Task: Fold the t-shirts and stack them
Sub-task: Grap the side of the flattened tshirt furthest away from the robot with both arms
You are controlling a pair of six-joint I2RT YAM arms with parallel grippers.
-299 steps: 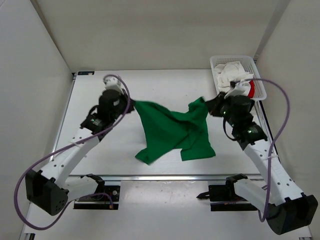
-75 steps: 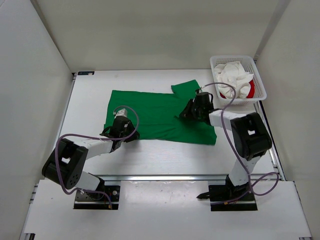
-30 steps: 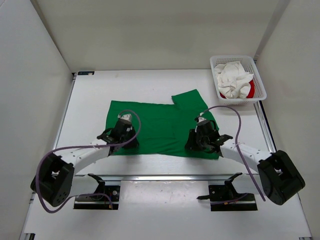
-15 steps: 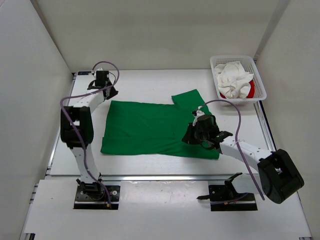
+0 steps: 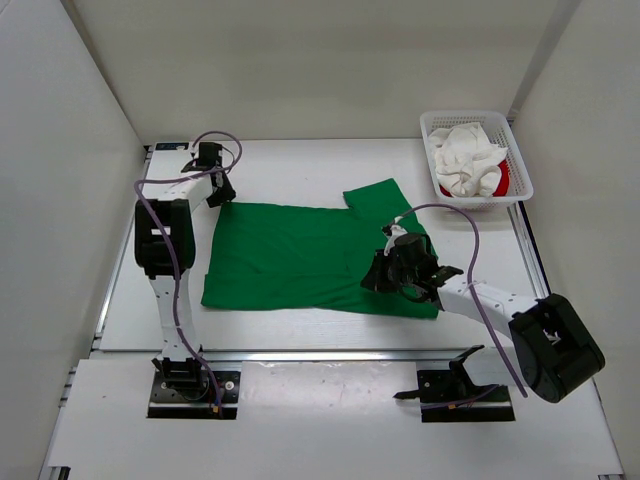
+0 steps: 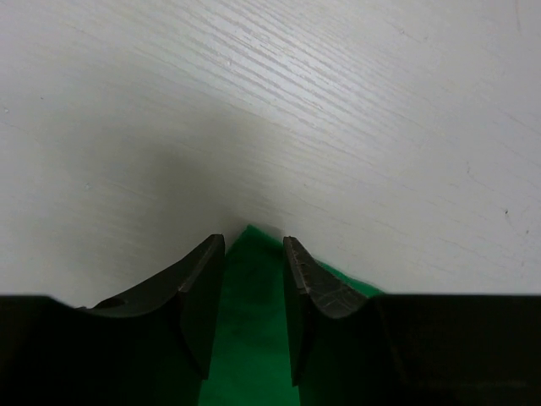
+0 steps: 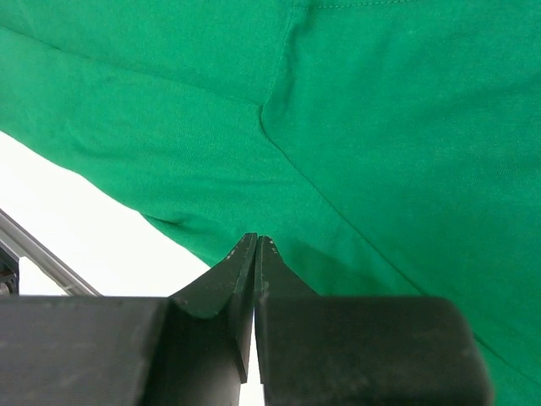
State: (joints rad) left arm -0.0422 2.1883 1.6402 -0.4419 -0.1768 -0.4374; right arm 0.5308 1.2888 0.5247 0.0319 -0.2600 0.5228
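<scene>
The green t-shirt (image 5: pixel 300 250) lies spread flat on the table, a sleeve pointing to the far right. My left gripper (image 5: pixel 217 193) reaches to its far left corner. In the left wrist view the left gripper (image 6: pixel 252 245) is open, with the shirt's corner (image 6: pixel 252 338) lying between the two fingers. My right gripper (image 5: pixel 380 277) sits low over the shirt's near right part. In the right wrist view the right gripper (image 7: pixel 255 239) is shut, its tips over the green cloth (image 7: pixel 380 127) near the hem, nothing visible between them. A white t-shirt (image 5: pixel 465 155) and a red t-shirt (image 5: pixel 503 180) lie crumpled in the basket.
The white mesh basket (image 5: pixel 475 115) stands at the table's far right corner. White walls close in the table on the left, back and right. A metal rail (image 5: pixel 320 353) runs along the near edge, with both arm bases below it.
The left arm swung from the shirt's near left side out to its far left corner and its jaws widened. The right gripper closed and stayed over the near right part.
</scene>
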